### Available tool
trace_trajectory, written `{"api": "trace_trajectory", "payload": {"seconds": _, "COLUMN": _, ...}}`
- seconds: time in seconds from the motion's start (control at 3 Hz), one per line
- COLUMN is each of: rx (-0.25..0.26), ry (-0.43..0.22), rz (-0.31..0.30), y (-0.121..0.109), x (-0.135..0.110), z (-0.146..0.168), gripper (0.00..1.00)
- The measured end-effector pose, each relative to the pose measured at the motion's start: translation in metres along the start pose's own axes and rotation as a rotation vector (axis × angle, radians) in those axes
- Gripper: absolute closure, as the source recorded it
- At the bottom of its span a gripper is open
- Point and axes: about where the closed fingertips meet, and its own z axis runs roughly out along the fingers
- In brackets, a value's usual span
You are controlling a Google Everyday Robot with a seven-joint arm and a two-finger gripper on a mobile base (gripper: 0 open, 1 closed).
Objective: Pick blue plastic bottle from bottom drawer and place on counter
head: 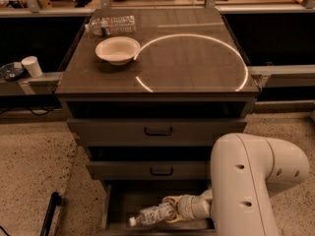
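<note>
Our tool [172,209] sits low inside the open bottom drawer [111,206], reaching in from the right at the end of the pale arm [246,181]. It meets the butt end of the blue plastic bottle [153,214]. The bottle lies on its side in the drawer, white cap pointing left and toward the front. The tool and bottle overlap where they meet, so we cannot tell how far the tool is open or whether it has hold of the bottle at all. We judge the step in hand to be the start of the lift. The next move calls for a pull out and up past the two shut drawers with black handles [158,131] to the worktop [192,77]. There, bare space lies inside the white arc [231,53], well apart from the white bowl [117,49] and the clear water bottle [110,25] at the back left. The arm's bulk hides the drawer's right part, and the lower edge of the view cuts off the drawer's front. The bottle's label is hard to read in the shadow.
</note>
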Motion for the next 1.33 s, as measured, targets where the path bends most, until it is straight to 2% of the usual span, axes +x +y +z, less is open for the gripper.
{"api": "trace_trajectory", "payload": {"seconds": 0.33, "rx": 0.05, "ry": -0.048, "rz": -0.026, "y": -0.009, "x": -0.025, "z": -0.019, "gripper": 1.0}}
{"api": "trace_trajectory", "payload": {"seconds": 0.67, "rx": 0.142, "ry": -0.146, "rz": -0.209, "y": -0.026, "x": -0.089, "z": -0.071, "gripper": 1.0}}
{"api": "trace_trajectory", "payload": {"seconds": 1.0, "rx": 0.19, "ry": -0.202, "rz": -0.372, "y": -0.035, "x": -0.149, "z": -0.116, "gripper": 1.0}}
{"api": "trace_trajectory", "payload": {"seconds": 1.33, "rx": 0.248, "ry": -0.172, "rz": -0.466, "y": -0.031, "x": -0.199, "z": -0.158, "gripper": 1.0}}
